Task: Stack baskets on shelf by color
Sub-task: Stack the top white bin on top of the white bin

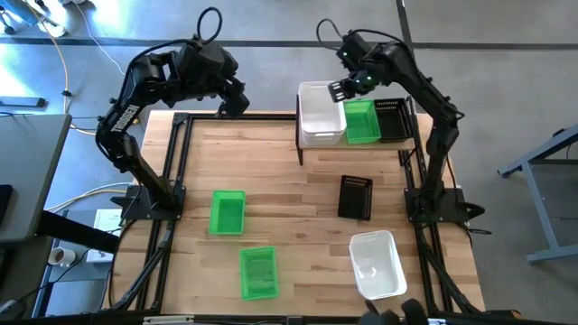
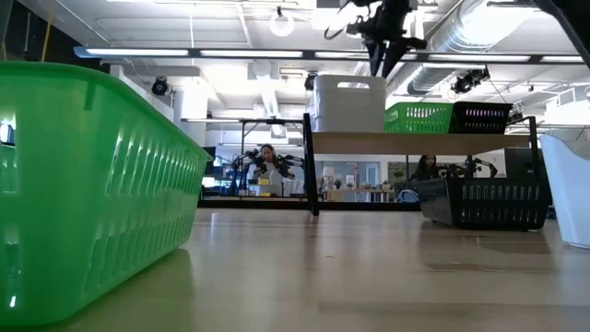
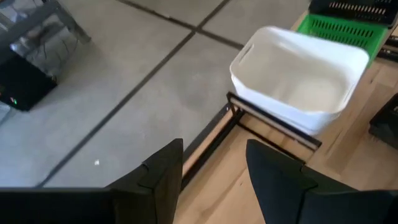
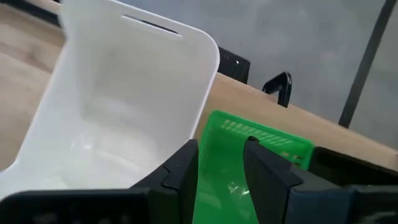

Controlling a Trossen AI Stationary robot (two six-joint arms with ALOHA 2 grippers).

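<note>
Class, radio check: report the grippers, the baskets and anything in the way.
Right gripper over shelf, jaws open, empty. Left gripper idle at table's far edge, open. Shelf holds white, green, black baskets; four remain on the table. Nothing blocking.

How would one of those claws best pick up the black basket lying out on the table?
Probably by one long rim wall, from straight above. The black basket sits upright and open-topped, apart from the other baskets, so one finger could drop inside and one outside its thin mesh wall. The right gripper is the nearer arm's, now up at the shelf.
</note>
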